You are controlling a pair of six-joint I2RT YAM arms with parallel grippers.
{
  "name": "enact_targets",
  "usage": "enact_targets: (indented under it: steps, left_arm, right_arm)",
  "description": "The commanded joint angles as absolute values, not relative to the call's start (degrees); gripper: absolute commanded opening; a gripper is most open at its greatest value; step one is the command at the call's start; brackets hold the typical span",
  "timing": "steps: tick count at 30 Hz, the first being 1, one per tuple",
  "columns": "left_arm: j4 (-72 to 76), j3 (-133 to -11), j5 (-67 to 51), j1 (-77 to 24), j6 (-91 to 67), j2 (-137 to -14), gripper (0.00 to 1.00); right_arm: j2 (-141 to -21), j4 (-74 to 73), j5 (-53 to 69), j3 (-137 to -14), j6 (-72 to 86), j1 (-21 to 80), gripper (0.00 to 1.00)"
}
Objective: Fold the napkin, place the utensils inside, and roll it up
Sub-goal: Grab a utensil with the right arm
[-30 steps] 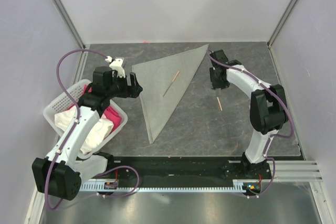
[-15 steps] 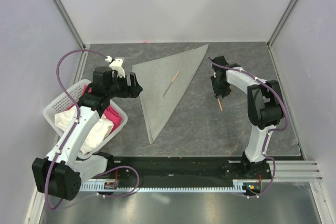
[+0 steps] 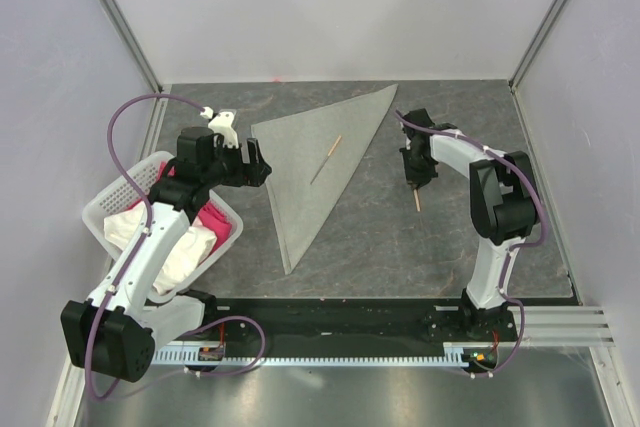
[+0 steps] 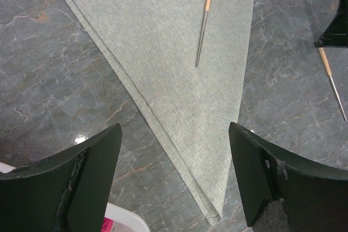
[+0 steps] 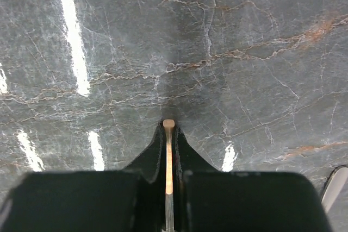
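Observation:
The napkin (image 3: 320, 162) lies folded into a grey-green triangle on the dark marble table. It also shows in the left wrist view (image 4: 163, 52). One utensil (image 3: 326, 159), a thin stick with a wooden end, lies on the napkin and shows in the left wrist view (image 4: 205, 20). My right gripper (image 3: 415, 175) is shut on a second utensil (image 3: 416, 197), right of the napkin. In the right wrist view the stick (image 5: 168, 156) sits between the closed fingers (image 5: 168, 134). My left gripper (image 3: 258, 162) is open and empty over the napkin's left corner (image 4: 174, 177).
A white basket (image 3: 110, 202) with a white cloth (image 3: 185, 247) and a pink cloth (image 3: 212, 219) stands at the left, under my left arm. Its rim shows in the left wrist view (image 4: 125, 218). Walls enclose the table at the back and sides.
My right gripper has moved toward the near side, onto the loose stick, and shut on it. The left arm has not moved.

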State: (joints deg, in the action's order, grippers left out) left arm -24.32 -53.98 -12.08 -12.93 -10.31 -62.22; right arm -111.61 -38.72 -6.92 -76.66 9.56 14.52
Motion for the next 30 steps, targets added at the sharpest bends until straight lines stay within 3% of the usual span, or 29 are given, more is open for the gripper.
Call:
enact_targets:
  steps: [1, 5, 9, 13, 21, 30]
  left_arm:
    - [-23.0, -53.7, -11.6, -12.7, -11.2, -60.9, 0.87]
    - [-23.1, -53.9, -12.0, -12.7, -11.3, -60.6, 0.87]
    - [-23.0, -53.9, -12.2, -12.7, -11.4, -60.3, 0.87]
    - [-23.1, -53.8, -12.2, -12.7, -11.5, -59.9, 0.87]
    - [-23.0, -53.9, -12.1, -12.7, -11.5, -59.8, 0.87]
    - [-23.0, -53.8, -12.0, -12.7, -11.5, -60.0, 0.87]
  right_arm:
    - [-111.6, -39.1, -2.5, -75.7, 12.9, 14.4, 0.00]
    - [-107.9, -36.2, 6.0, -74.8, 22.8, 14.4, 0.00]
    - [-101.7, -21.3, 15.0, -68.7, 35.8, 15.2, 0.00]
    - [-99.9, -10.5, 15.9, -66.4, 46.0, 18.3, 0.00]
    - [-106.4, 7.3, 15.3, -67.6, 59.1, 22.4, 0.00]
    - [-115.0, 15.3, 15.0, -72.9, 65.1, 23.6, 0.00]
